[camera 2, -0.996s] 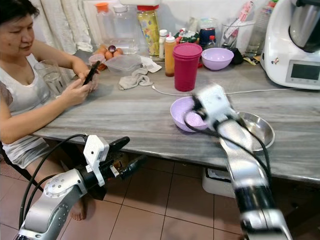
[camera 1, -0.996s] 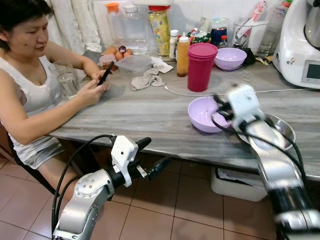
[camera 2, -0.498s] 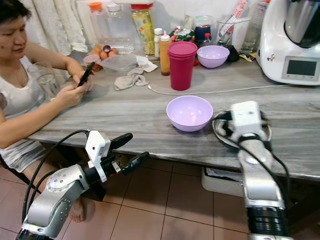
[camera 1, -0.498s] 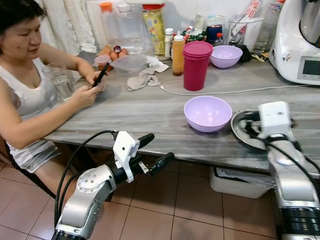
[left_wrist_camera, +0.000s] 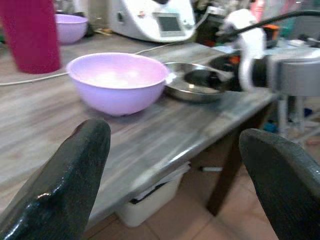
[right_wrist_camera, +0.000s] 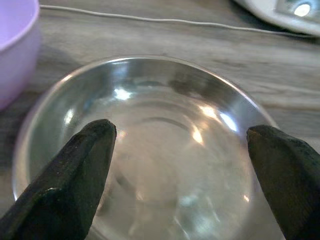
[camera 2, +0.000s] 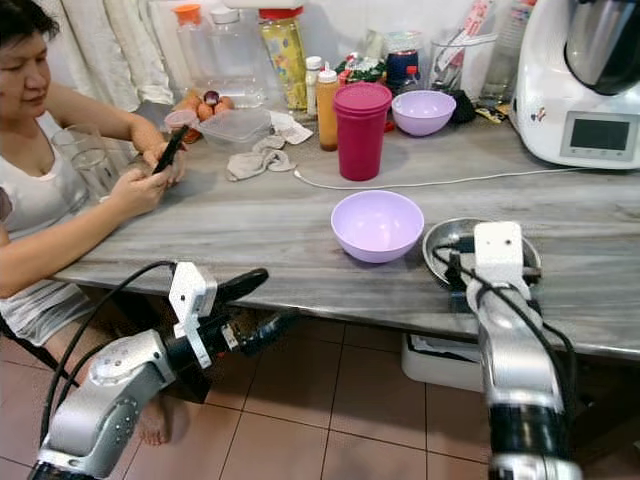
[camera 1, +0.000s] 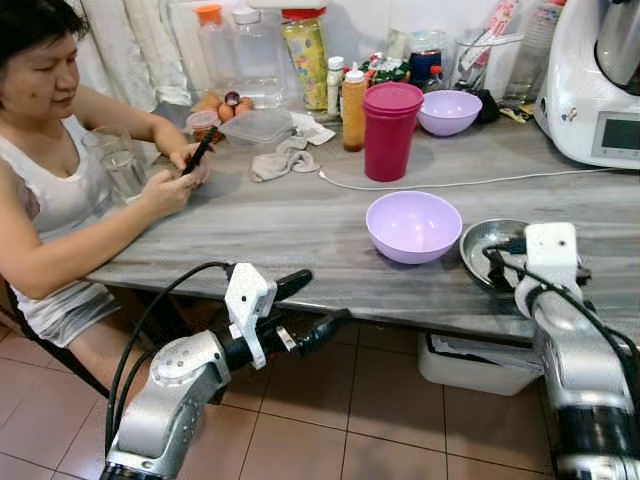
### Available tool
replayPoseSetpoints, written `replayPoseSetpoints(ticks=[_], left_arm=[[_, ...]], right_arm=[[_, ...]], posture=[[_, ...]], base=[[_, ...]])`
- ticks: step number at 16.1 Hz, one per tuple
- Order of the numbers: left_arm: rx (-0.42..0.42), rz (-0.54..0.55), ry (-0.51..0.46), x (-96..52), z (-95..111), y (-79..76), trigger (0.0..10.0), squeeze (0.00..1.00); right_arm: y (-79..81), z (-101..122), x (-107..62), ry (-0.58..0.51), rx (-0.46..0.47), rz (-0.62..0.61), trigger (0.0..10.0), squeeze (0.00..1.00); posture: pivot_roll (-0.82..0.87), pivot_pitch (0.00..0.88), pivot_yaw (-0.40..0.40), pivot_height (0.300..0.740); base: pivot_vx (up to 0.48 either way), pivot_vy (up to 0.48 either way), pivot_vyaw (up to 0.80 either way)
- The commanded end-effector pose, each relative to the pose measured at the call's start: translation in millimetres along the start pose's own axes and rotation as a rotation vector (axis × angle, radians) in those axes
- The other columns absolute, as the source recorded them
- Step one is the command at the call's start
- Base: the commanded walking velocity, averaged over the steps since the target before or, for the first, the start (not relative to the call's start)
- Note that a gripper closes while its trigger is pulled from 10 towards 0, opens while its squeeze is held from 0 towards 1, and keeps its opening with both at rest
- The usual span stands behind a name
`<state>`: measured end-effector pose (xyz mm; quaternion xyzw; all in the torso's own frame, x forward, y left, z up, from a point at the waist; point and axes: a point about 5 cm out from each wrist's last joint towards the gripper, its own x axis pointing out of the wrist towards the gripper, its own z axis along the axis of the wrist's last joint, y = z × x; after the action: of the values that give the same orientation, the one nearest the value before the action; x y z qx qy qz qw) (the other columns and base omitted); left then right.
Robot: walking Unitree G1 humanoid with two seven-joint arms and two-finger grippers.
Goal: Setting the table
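Note:
A lilac bowl (camera 1: 413,225) stands upright near the front edge of the grey table (camera 1: 270,225). Just to its right lies a shallow steel dish (camera 1: 485,250). My right gripper (right_wrist_camera: 181,134) hovers open right over that dish, its fingers (right_wrist_camera: 75,175) spread across the dish's width with nothing between them. My left gripper (camera 1: 325,296) is open and empty, held just off the table's front edge and pointing toward the bowl (left_wrist_camera: 117,80). A second lilac bowl (camera 1: 447,111) and a stack of magenta cups (camera 1: 390,130) stand further back.
A person (camera 1: 60,190) sits at the table's left end holding a phone (camera 1: 203,152), with a glass (camera 1: 122,160) beside them. Bottles and jars (camera 1: 305,55) line the back. A white kitchen machine (camera 1: 590,85) stands back right, its cable (camera 1: 430,185) crossing the table. A plastic bin (camera 1: 470,365) sits underneath.
My right gripper has left the lilac bowl's rim and swung right and down over the steel dish. The left arm has barely moved. The view has shifted slightly.

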<state>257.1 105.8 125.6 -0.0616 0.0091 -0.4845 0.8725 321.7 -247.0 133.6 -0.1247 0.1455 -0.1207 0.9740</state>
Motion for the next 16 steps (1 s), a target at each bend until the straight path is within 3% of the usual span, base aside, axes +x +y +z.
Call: replayPoseSetpoints(ticks=[1,3,4,13,15,16], left_arm=[[0.023,-0.028,0.027,-2.7,1,0.2,10.0,0.0],[0.04,-0.025,0.043,-4.0,0,1.7,10.0,0.0],[0.048,-0.021,0.055,-4.3,-1,2.7,10.0,0.0],[0.045,-0.012,0.057,-2.3,-1,1.3,10.0,0.0],[0.051,-0.01,0.063,-2.7,-1,1.9,10.0,0.0],[0.054,-0.01,0.065,-1.8,0,3.2,10.0,0.0]], right_arm=[[-1.0,1,4.7,0.019,0.004,0.011,10.0,1.0],[-1.0,3,9.5,0.029,-0.008,0.025,10.0,0.97],[0.3,2,15.1,0.06,-0.009,0.044,10.0,0.74],[19.8,3,21.0,0.09,0.039,0.139,10.0,0.63],[26.1,9,22.3,0.08,0.063,0.168,10.0,0.58],[29.5,11,23.0,0.077,0.069,0.18,10.0,0.51]], posture=[[-0.26,0.0,0.083,0.74],[-0.27,0.0,0.084,0.74],[-0.26,0.0,0.082,0.74],[-0.25,0.0,0.079,0.74],[-0.25,0.0,0.083,0.74],[-0.25,0.0,0.083,0.74]], base=[[0.0,0.0,0.0],[0.0,0.0,0.0],[0.0,0.0,0.0],[0.0,0.0,0.0],[0.0,0.0,0.0],[0.0,0.0,0.0]])
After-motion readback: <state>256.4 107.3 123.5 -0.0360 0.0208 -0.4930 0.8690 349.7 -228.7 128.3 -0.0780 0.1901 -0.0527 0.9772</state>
